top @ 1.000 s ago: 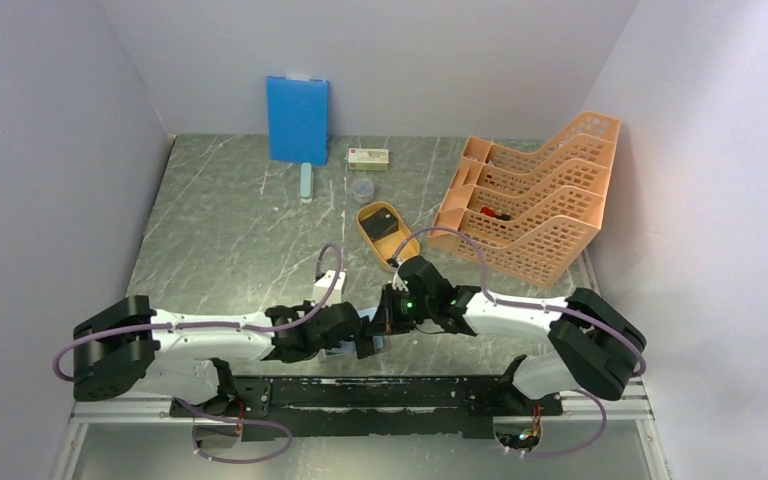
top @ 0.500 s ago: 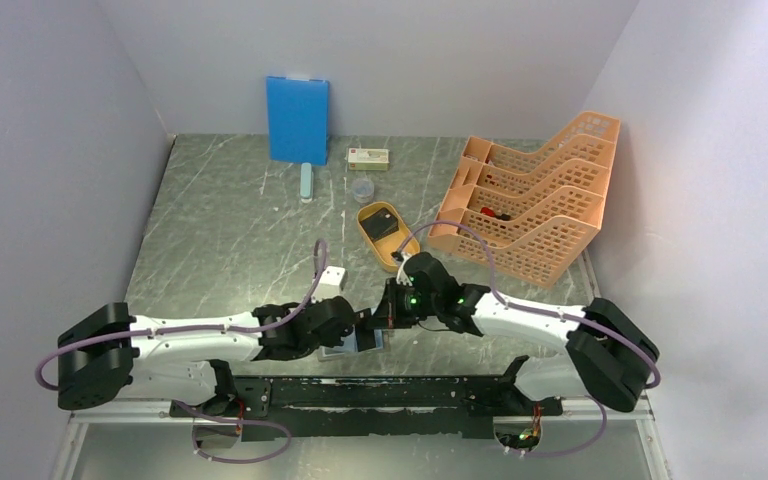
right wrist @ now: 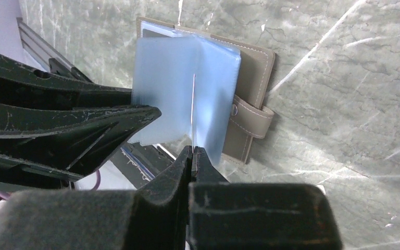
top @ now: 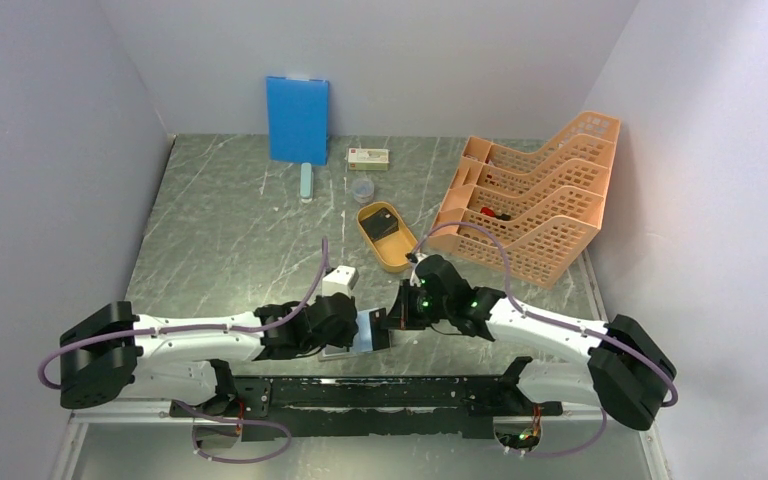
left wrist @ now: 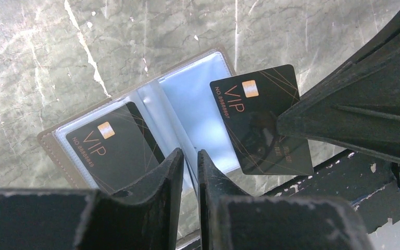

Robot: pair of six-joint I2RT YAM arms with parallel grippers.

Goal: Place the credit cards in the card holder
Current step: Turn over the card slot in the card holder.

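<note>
The card holder (left wrist: 194, 86) lies open on the table near the front edge, taupe cover down, pale bluish sleeves up; it also shows in the top view (top: 362, 333). One black VIP credit card (left wrist: 109, 151) sits in its left pocket. My left gripper (left wrist: 190, 156) is slightly open at a clear sleeve near the fold. My right gripper (right wrist: 192, 151) is shut on a second black credit card (left wrist: 255, 120), held over the right sleeve and seen edge-on in the right wrist view (right wrist: 193, 112). More dark cards (top: 384, 226) lie in the orange oval tray (top: 397, 255).
An orange mesh file rack (top: 530, 205) stands at the right. A blue board (top: 298, 120) leans on the back wall, with a white-and-green box (top: 368, 157), a small cup (top: 361, 189) and a pale stick (top: 306, 183) near it. A small white box (top: 338, 281) is part of the left wrist.
Both grippers have shifted a little to the right near the front edge. The card holder's pale inner face now shows between them in the top view.
</note>
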